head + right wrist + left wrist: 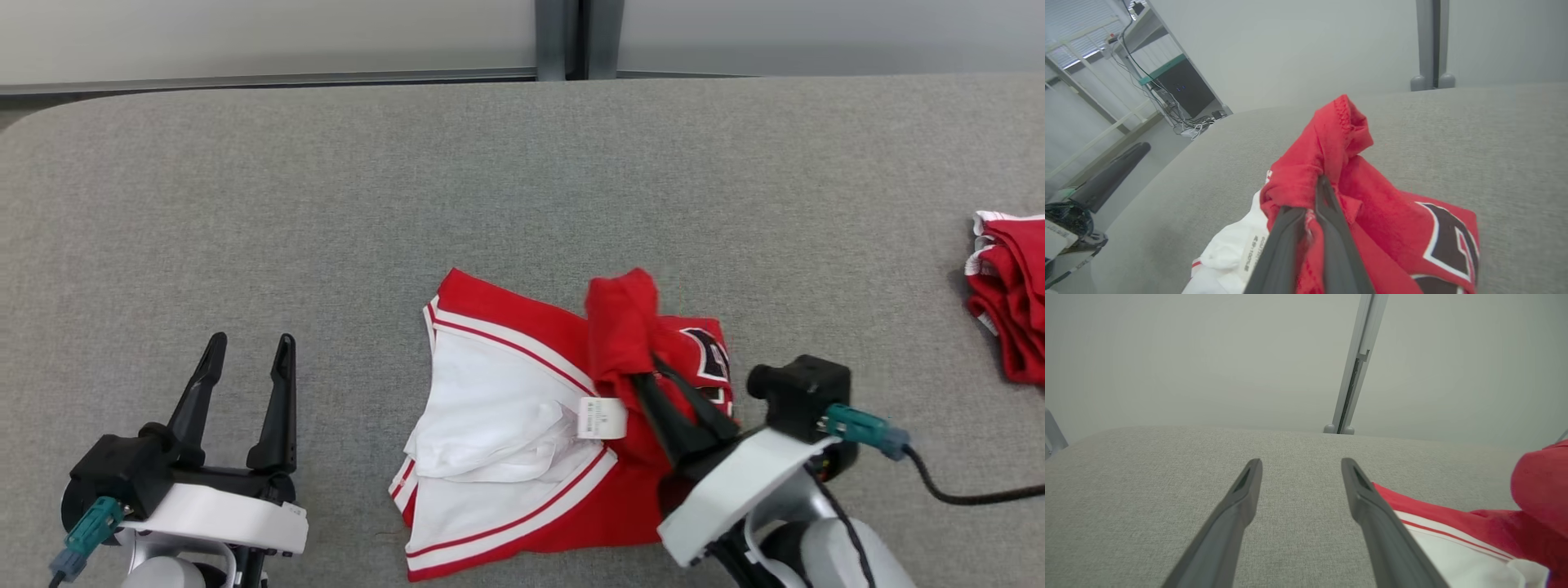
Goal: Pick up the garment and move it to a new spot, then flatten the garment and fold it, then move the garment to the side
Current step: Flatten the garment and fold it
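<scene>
My right gripper [650, 374] clamps the red sports garment's [506, 392] lifted fold; the rest, possibly a jersey, spreads toward my open-jawed left gripper [251, 343].

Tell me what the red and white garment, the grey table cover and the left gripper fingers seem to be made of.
garment: soft matte knit, probably jersey; it bunches where pinched and shows a stitched hem.
table cover: grey woven or felted cloth, matte, with a fine heathered texture.
left gripper fingers: dark and matte, likely moulded plastic; smooth faces with a recessed slot near the tip.
</scene>
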### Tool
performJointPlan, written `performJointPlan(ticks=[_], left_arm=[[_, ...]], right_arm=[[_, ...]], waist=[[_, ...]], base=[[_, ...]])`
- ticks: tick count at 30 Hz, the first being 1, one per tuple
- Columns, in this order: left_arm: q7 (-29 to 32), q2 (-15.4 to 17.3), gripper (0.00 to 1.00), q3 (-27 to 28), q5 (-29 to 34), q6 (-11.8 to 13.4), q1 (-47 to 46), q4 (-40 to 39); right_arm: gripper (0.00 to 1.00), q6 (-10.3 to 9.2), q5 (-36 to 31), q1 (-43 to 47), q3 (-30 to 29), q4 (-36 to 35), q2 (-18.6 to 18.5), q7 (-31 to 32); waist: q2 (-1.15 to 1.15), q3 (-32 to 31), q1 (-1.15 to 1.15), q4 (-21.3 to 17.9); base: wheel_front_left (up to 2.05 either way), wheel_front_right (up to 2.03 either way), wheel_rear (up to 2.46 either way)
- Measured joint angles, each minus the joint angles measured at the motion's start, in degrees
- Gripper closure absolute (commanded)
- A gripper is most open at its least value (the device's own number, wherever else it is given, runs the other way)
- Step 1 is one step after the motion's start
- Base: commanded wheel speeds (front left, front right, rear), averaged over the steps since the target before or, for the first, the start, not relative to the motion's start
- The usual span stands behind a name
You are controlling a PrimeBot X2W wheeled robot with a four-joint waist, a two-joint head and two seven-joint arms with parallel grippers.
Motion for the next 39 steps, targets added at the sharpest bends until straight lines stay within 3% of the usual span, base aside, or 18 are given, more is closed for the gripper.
performJointPlan(ticks=[6,12,14,15,20,25,32,39], left_arm=[[0.0,-0.3,0.0,-0.7,0.1,-0.3,-0.9,0.7],[0.0,-0.7,0.0,-0.9,0.1,-0.5,-1.3,1.5],[-0.1,-0.9,0.0,-0.9,0.1,-0.5,-1.3,1.6],[-0.1,-1.0,0.0,-0.9,0.1,-0.5,-1.3,1.7],[-0.1,-1.2,0.0,-0.5,0.1,-0.8,-1.8,2.2],[-0.2,-1.3,0.0,0.0,0.1,-0.8,-1.8,2.3],[-0.2,-1.0,0.0,1.0,0.5,-0.5,-0.8,1.9],[-0.3,0.4,0.0,2.2,1.0,0.4,0.4,1.0]], right_arm=[[1.0,0.0,6.2,-6.0,10.5,9.7,0.1,-4.0],[1.0,0.0,10.1,-10.8,15.9,17.3,0.0,-8.3],[0.29,0.0,10.8,-12.0,17.1,19.3,-0.1,-9.4],[0.0,0.0,10.9,-12.4,17.6,19.9,-0.1,-10.3],[0.0,0.0,12.5,-15.5,21.2,19.5,0.1,-15.5],[0.0,0.0,11.3,-17.3,19.2,19.2,0.0,-21.1],[0.0,0.0,0.7,-14.5,4.7,16.7,0.0,-23.5],[0.0,0.0,-11.3,-4.4,-10.7,7.0,0.0,-19.1]], waist=[[0.0,0.0,0.0,2.0],[0.0,0.2,0.0,3.6],[0.0,0.3,0.0,3.9],[0.0,0.3,0.0,4.0],[0.0,0.7,0.0,3.9],[0.0,0.6,0.0,3.1],[0.0,-0.2,0.0,1.8],[0.0,-1.3,0.0,0.3]], base=[[0.0,0.0,0.0],[0.0,0.0,0.0],[0.0,0.0,0.0],[0.0,0.0,0.0],[0.0,0.0,0.0],[0.0,0.0,0.0],[0.0,0.0,0.0],[0.0,0.0,0.0]])
